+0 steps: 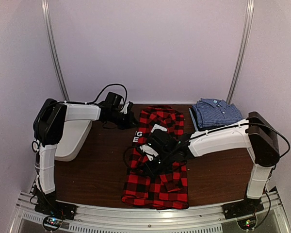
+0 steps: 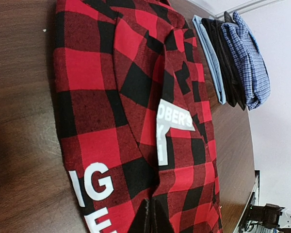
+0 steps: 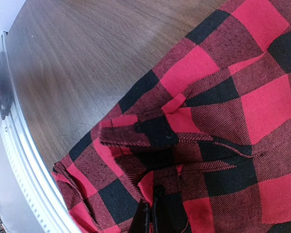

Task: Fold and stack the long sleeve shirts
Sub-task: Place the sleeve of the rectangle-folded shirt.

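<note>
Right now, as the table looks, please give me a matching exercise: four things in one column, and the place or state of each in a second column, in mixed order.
Things
1. red plaid shirt
2. blue check shirt
3. white tub
4. right tool

Place or state
A. folded, at the far right corner
B. on the left side
C. shut, over plaid cloth
D. spread long down the middle

Pairs: 1-D, 2-A, 3-B, 4-C

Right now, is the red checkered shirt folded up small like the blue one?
Only partly folded. The red plaid shirt lies in a long strip; the blue shirt is a compact square.
</note>
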`<state>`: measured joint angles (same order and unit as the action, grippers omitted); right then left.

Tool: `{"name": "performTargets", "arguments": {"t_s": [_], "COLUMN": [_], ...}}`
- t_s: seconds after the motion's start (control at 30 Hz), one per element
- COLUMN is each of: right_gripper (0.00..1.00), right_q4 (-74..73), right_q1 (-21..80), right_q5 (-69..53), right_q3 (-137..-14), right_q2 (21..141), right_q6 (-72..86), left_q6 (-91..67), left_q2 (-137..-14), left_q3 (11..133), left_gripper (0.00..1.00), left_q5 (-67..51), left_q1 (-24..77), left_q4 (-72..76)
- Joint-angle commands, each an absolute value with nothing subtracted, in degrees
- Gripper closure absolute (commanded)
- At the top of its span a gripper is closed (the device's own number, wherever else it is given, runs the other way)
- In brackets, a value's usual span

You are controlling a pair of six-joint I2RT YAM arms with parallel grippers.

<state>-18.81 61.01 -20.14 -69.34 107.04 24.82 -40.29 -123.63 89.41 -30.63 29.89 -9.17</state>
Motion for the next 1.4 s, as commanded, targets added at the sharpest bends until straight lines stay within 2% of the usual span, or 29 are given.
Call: {"name": "performTargets", "arguments": {"t_s": [0.0, 0.5, 0.57, 0.73, 0.8, 1.1, 1.37], "right_gripper": [1.00, 0.98, 0.90, 0.60, 0.54, 0.55, 0.57], "right_q4": [-17.45, -16.02, -16.50, -17.63, -18.22, -11.24, -0.73], "right_q1": [61.95, 62.31, 62.31, 61.57, 60.35, 47.70, 41.19], "right_q5": [-22.09, -23.29, -23.23, -21.45, -20.38, -16.85, -18.52], "right_q3": [-68.94, -68.43, -68.26, -68.49, -69.01, -68.56, -65.04], "right_q2": [105.46, 103.84, 103.30, 99.59, 97.96, 93.24, 94.08], "right_q6": [24.83, 24.38, 23.91, 22.24, 21.98, 27.52, 32.82], "left_q6": [-39.15, -38.93, -38.94, -38.63, -38.42, -36.44, -34.75], "left_q2": [-121.20, -120.78, -120.68, -120.18, -119.94, -119.61, -121.99], "left_q3": [89.03, 89.46, 89.47, 89.47, 89.43, 89.02, 91.14], "left_gripper": [0.95, 0.95, 0.95, 0.95, 0.95, 0.93, 0.87], "left_q5": [-31.46, -31.90, -32.02, -32.33, -32.47, -33.67, -33.70], "left_q1": [29.97, 29.97, 29.97, 29.97, 30.04, 31.03, 33.89], "left_q4": [-7.69, -7.70, -7.73, -7.72, -7.67, -8.66, -12.53]}}
